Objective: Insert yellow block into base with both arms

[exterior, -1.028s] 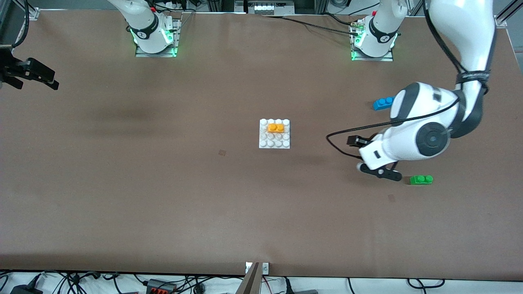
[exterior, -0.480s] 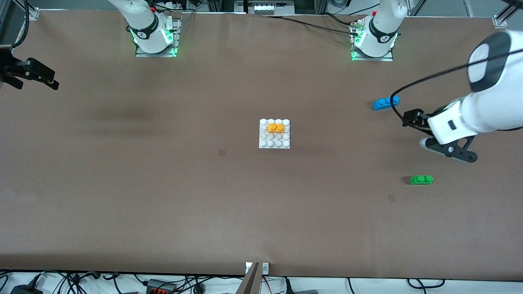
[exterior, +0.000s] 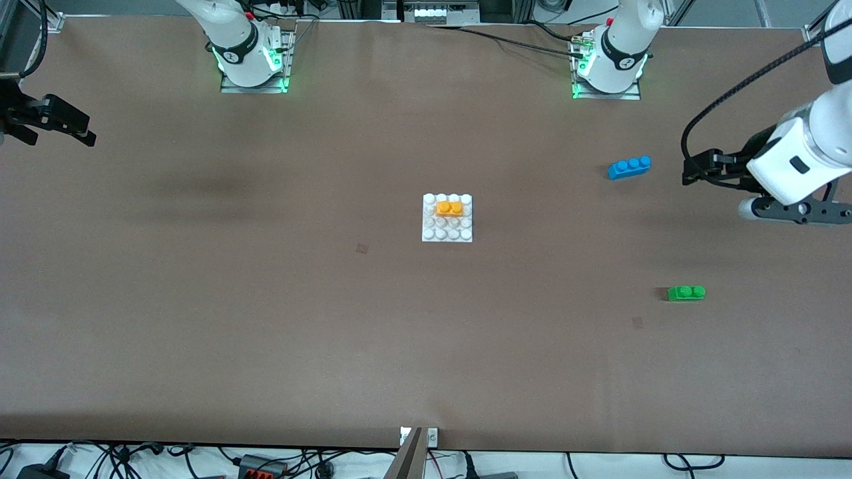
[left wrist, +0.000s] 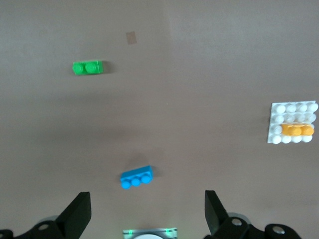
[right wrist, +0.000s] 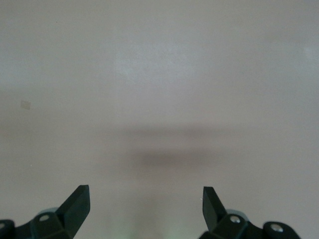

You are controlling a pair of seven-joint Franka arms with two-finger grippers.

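The yellow block (exterior: 450,209) sits seated on the studs of the white base (exterior: 439,233) in the middle of the table, in the base's second row from the robots. Nothing holds it. My left gripper (exterior: 795,211) hangs open and empty in the air at the left arm's end of the table. In the left wrist view its own gripper (left wrist: 147,204) frames the blue brick, with the base (left wrist: 291,108) and yellow block (left wrist: 297,130) off to one edge. My right gripper (exterior: 83,130) waits open at the right arm's end, and the right wrist view shows that gripper (right wrist: 144,196) over bare table.
A blue three-stud brick (exterior: 629,167) lies toward the left arm's end. A green two-stud brick (exterior: 686,293) lies nearer the front camera than it. Both show in the left wrist view, blue brick (left wrist: 136,178) and green brick (left wrist: 88,67).
The left arm has swung away from beside the green brick toward its own end of the table, uncovering the blue brick. The right arm has not moved.
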